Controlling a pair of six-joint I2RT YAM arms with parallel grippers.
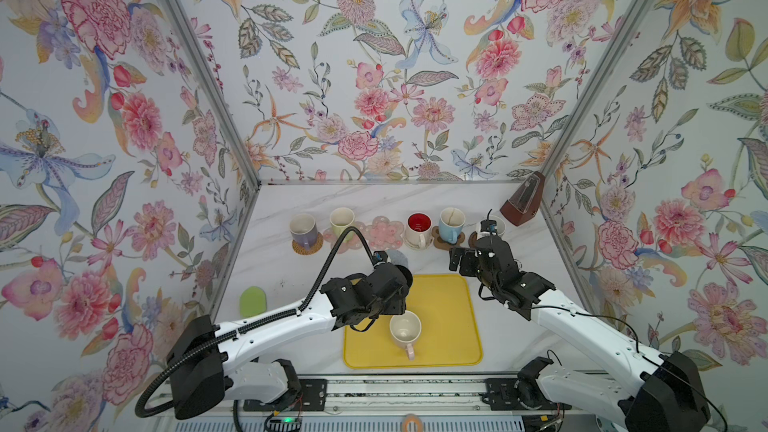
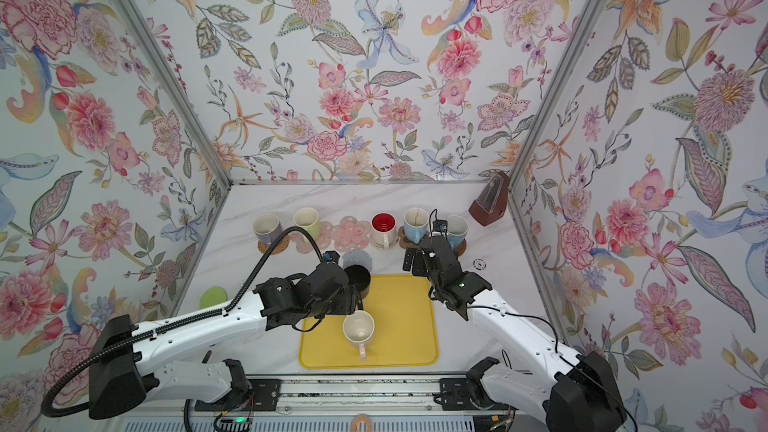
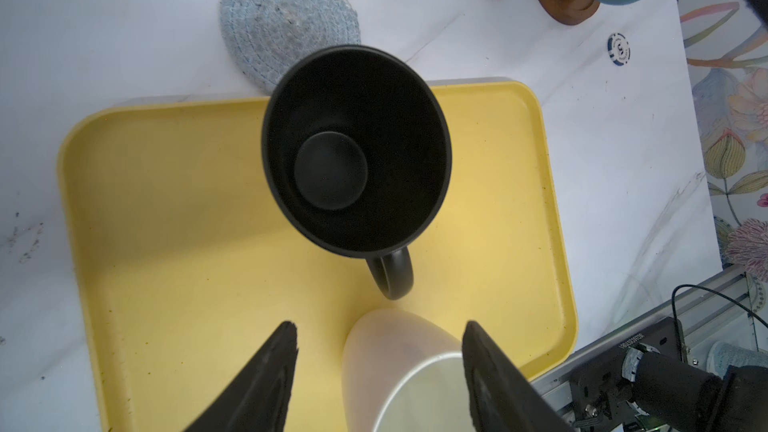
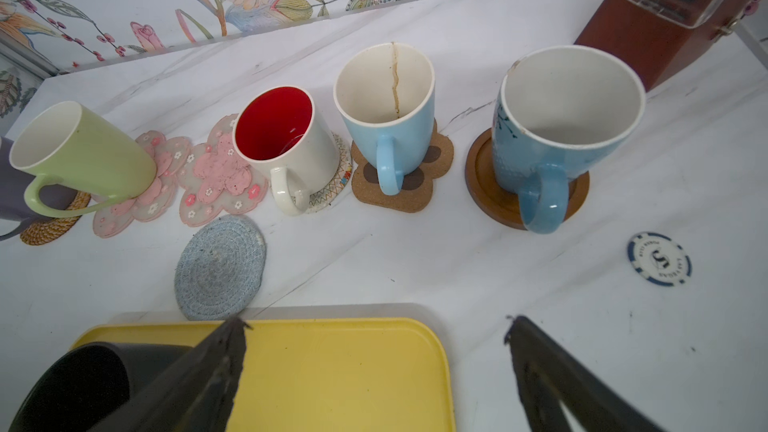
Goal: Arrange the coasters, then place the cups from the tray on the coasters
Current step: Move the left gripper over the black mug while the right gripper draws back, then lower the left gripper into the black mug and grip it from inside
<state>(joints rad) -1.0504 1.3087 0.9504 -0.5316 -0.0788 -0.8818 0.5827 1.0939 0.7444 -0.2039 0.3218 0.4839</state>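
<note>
On the yellow tray (image 1: 449, 317) stand a black cup (image 3: 357, 151) and a cream cup (image 1: 405, 330) with a pink handle. My left gripper (image 3: 380, 326) hovers open over the tray. The black cup's handle points toward it and the cream cup (image 3: 399, 351) shows low between its fingers. An empty grey coaster (image 4: 220, 263) lies just beyond the tray. In the back row, lavender (image 1: 303, 228), green (image 1: 341, 222), red-inside (image 1: 419, 228) and two light blue cups (image 4: 388, 118) (image 4: 561, 126) sit on coasters, and one pink flower coaster (image 1: 386, 232) is bare. My right gripper (image 4: 374, 322) is open and empty over the tray's far right corner.
A brown metronome (image 1: 523, 205) stands at the back right corner. A green pad (image 1: 253, 302) lies left of the tray by the wall. A blue-and-white chip (image 4: 659, 258) lies on the marble table right of the tray. Floral walls close in three sides.
</note>
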